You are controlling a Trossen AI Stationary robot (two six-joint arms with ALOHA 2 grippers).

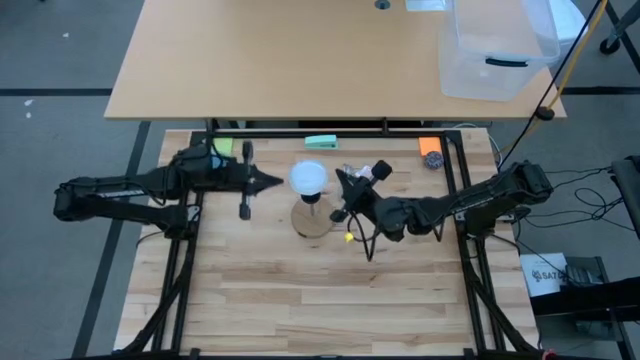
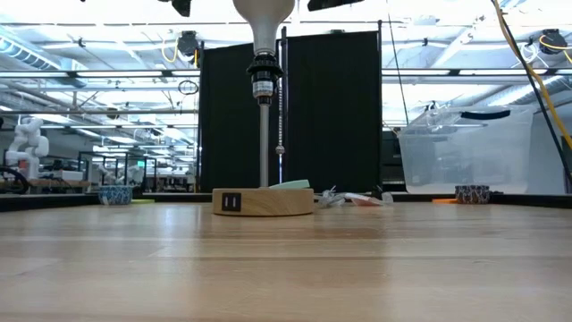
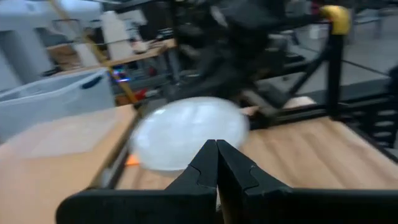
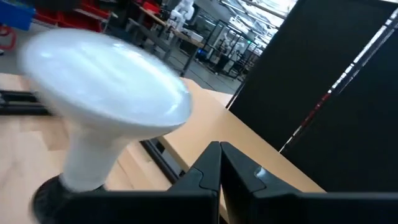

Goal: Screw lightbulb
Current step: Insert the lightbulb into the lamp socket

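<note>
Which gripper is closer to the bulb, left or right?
The left gripper: its shut tip sits just beside the lightbulb on the lamp. The right gripper, also shut, stands slightly farther off on the opposite side.

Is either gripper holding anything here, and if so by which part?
Nothing is held. The left gripper and right gripper are both shut and empty, flanking the lightbulb, which sits in the socket of the wooden base.

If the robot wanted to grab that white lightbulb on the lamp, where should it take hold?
Probably around the wide round globe of the lightbulb, coming level from either side. It stands upright in the socket, neck down, so only the globe is free to pinch and twist.
</note>
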